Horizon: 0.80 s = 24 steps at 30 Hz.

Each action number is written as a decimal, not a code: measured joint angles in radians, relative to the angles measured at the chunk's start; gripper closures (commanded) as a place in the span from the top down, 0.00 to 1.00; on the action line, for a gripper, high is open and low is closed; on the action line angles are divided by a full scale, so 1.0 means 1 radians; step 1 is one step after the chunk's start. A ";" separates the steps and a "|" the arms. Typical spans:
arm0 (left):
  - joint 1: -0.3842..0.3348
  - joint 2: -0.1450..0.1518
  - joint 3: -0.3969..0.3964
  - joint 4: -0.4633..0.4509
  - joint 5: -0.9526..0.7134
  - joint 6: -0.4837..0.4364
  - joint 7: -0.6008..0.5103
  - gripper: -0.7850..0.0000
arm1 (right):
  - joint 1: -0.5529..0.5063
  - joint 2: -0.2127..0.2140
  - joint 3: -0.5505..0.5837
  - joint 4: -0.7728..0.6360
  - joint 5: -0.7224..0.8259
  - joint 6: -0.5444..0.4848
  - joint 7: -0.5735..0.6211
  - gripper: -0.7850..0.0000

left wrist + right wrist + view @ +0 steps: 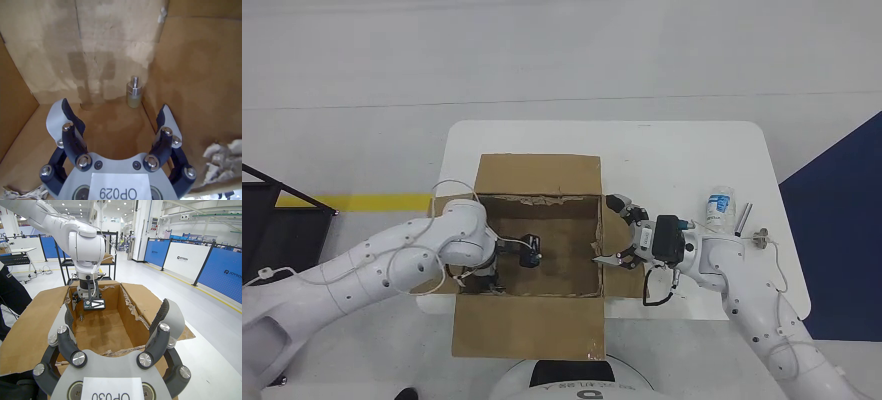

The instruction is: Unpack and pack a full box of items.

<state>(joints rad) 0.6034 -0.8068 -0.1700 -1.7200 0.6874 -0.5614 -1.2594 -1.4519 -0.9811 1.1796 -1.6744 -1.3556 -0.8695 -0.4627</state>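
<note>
The left fingers (71,117) are hanging low inside the cardboard box (113,28), spread wide and gripping nothing. Straight ahead of their tips, apart from both, a small metal stud (134,92) is lying on its side on the box floor. It is tucked into a corner, just beside 2 walls.

It is looking like solid steel with a pale base: probably dense for its bulk, rigid, not fragile, and smooth enough to slip. The wide cylinder body is offering the best hold. The thin threaded tip is likely giving too little to bite on. The corner is leaving little room for a finger on the wall side.

The box is standing with its flaps folded out and torn paper edging along the rim. Its floor around the stud is showing bare.

The right fingers (172,315) are hovering at the box wall opposite, also wide open and empty. Behind them, away from the box, 3 items are lying on the desk (672,150): a clear bottle (720,207), a thin metal rod (742,218) and a small metal part (760,237).
</note>
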 measured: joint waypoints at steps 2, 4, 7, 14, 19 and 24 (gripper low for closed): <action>0.012 -0.003 0.000 0.001 0.015 -0.001 0.001 1.00 | 0.000 0.000 0.000 0.000 0.000 0.000 0.000 1.00; 0.027 -0.010 0.000 0.003 0.037 -0.016 0.017 1.00 | 0.000 0.000 0.000 0.000 0.000 0.000 0.000 1.00; 0.046 -0.026 0.000 0.017 0.070 -0.033 0.033 1.00 | 0.000 0.000 0.000 0.000 0.000 0.000 0.000 1.00; 0.063 -0.084 0.000 0.083 0.115 -0.028 0.029 0.93 | 0.000 0.000 0.000 0.000 0.000 0.000 0.000 1.00; 0.065 -0.124 0.000 0.128 0.133 -0.028 0.028 0.75 | 0.000 0.000 0.000 0.000 0.000 0.000 0.000 1.00; 0.057 -0.151 0.000 0.164 0.130 -0.024 0.025 0.43 | 0.000 0.000 0.000 0.000 0.000 0.000 0.000 1.00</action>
<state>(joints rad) 0.6607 -0.9573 -0.1700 -1.5558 0.8177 -0.5854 -1.2349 -1.4519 -0.9811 1.1796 -1.6744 -1.3556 -0.8695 -0.4627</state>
